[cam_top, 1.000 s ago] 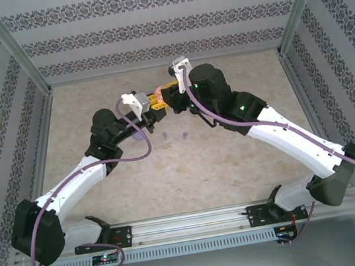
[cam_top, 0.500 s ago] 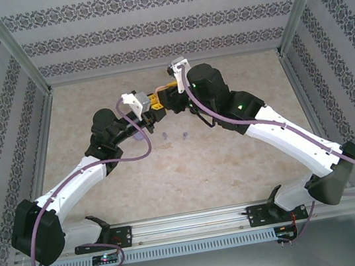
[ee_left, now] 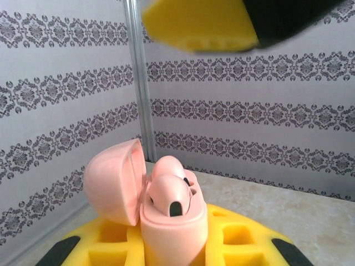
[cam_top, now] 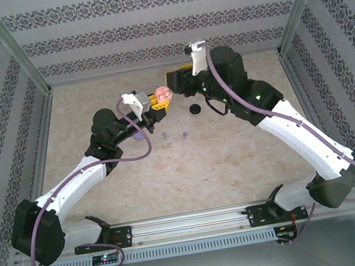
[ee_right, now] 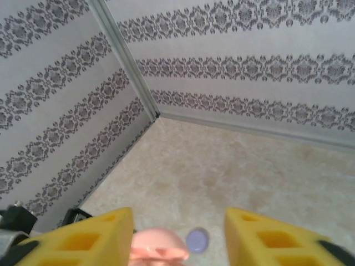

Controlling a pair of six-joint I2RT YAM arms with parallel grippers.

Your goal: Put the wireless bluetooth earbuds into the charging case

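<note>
Pinches a pale pink charging case (ee_left: pixel 173 230) upright in the left gripper (cam_top: pixel 160 103), jaws drawn narrow against the case's lower half, with yellow fingers (ee_left: pixel 238 244) pressing on either side. Holds it over the back middle of the table (cam_top: pixel 235 158), in front of the patterned wall (cam_top: pixel 161 25). Shows, in the left wrist view, the lid (ee_left: pixel 113 180) swung open to the left and two pale pink earbuds (ee_left: pixel 168 191) seated side by side in the wells, rounded heads up, stems sunk out of sight. Hangs the right gripper (cam_top: pixel 177 79) above the case and to its right, apart from it, jaws standing moderately wide with nothing gripped between the yellow pads (ee_right: pixel 266 238). On the table to the right of the pink case, a small round black case (cam_top: pixel 195 109), lying by itself. Nearer the arm bases, two tiny lilac earbuds (cam_top: pixel 164 135) loose on the surface, near each other but not touching. Beside them, partly under the left arm, a round lilac case (ee_right: pixel 197 239); cannot tell whether open or closed.
</note>
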